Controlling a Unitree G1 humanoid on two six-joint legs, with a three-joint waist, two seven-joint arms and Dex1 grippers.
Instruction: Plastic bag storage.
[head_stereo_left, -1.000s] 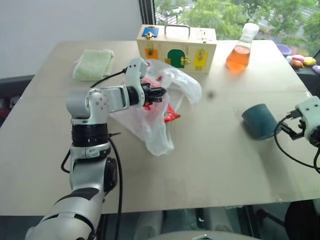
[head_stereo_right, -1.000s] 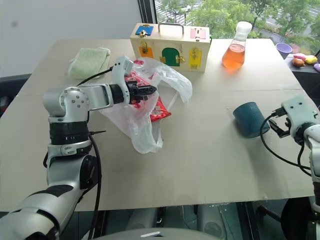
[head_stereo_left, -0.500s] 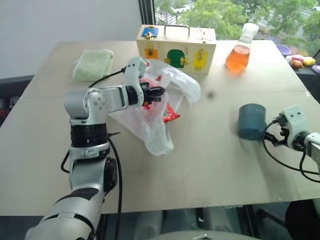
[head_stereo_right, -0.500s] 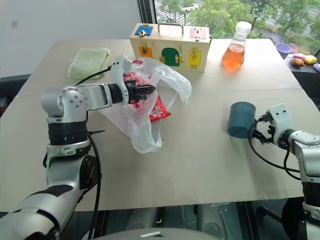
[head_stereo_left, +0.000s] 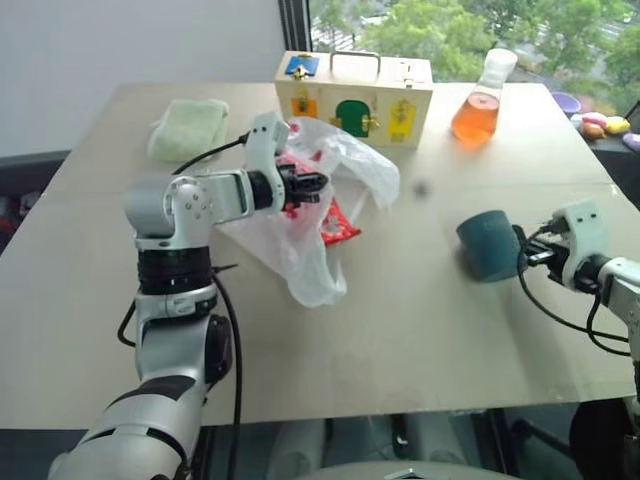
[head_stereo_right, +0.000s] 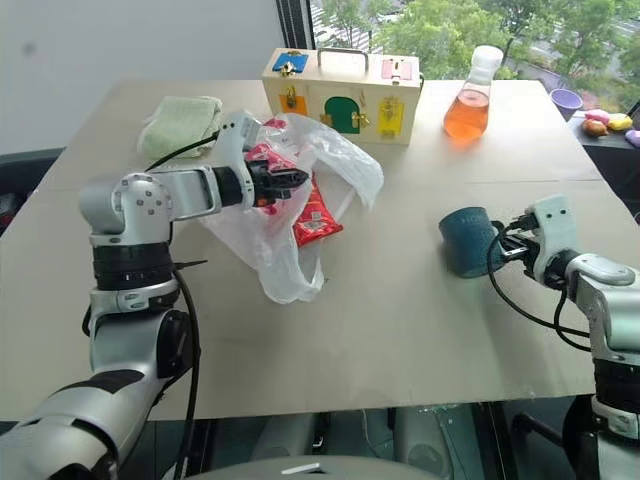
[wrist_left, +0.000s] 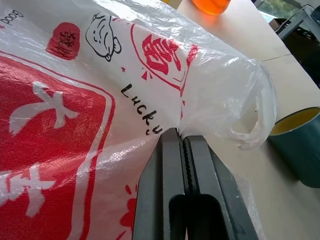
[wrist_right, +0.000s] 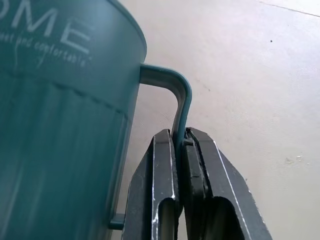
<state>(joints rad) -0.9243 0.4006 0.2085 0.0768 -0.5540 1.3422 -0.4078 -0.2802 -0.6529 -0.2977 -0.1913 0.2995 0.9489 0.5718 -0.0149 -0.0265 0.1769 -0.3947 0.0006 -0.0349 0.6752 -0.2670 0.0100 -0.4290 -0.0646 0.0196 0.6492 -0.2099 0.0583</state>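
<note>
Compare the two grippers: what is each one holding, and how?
Left gripper pinches thin film of the plastic bag, lifted above the table; right gripper clamps the rigid handle of the teal mug lying on its side on the table. Both are shut on something.

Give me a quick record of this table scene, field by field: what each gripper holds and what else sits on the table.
left gripper: shut on the plastic bag, lifted part of it over the table
right gripper: shut on the handle of the teal mug
red snack packet: inside the bag
wooden box: far side, behind the bag
flask of orange liquid: right of the box
green towel: far left
</note>
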